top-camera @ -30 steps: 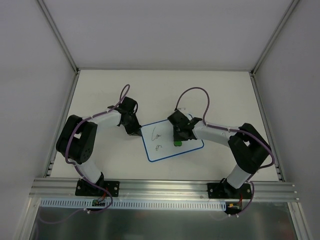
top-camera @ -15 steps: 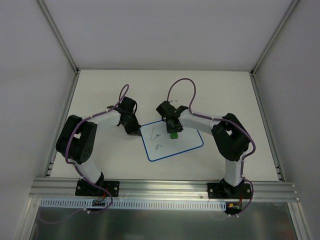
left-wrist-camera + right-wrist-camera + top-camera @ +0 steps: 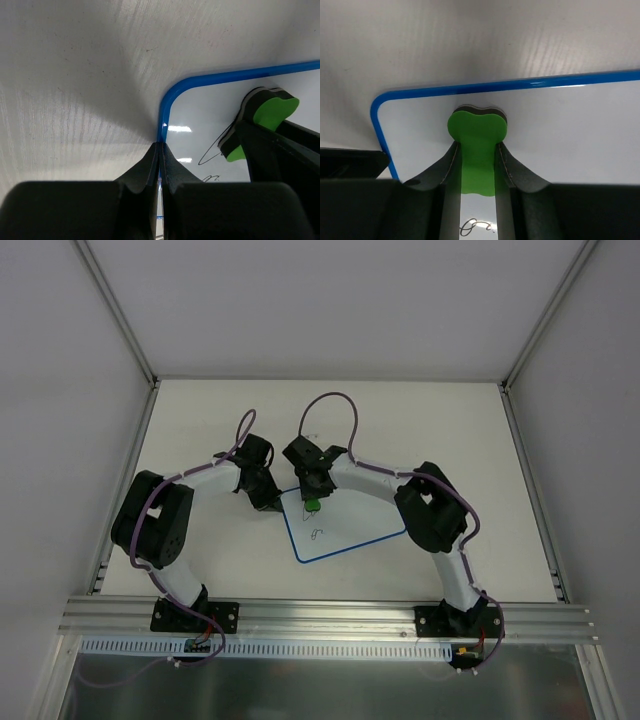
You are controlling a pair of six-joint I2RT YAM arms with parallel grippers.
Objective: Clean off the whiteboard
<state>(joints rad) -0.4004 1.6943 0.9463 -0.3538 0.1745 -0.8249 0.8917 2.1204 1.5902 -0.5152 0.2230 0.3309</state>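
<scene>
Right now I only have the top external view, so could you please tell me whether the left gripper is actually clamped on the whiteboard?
Observer: Yes. The left wrist view shows the left gripper shut on the whiteboard, pinching its blue border beside a rounded corner.
Operator: Thank you. How is the right gripper holding its tool?
Observer: In the right wrist view, the right gripper is shut on the green eraser, whose head sticks out past the fingertips, close to the board's far border.
Operator: Is any ink hidden under that arm?
Observer: Yes. The left wrist view shows a dark pen stroke right beside the eraser.
</scene>
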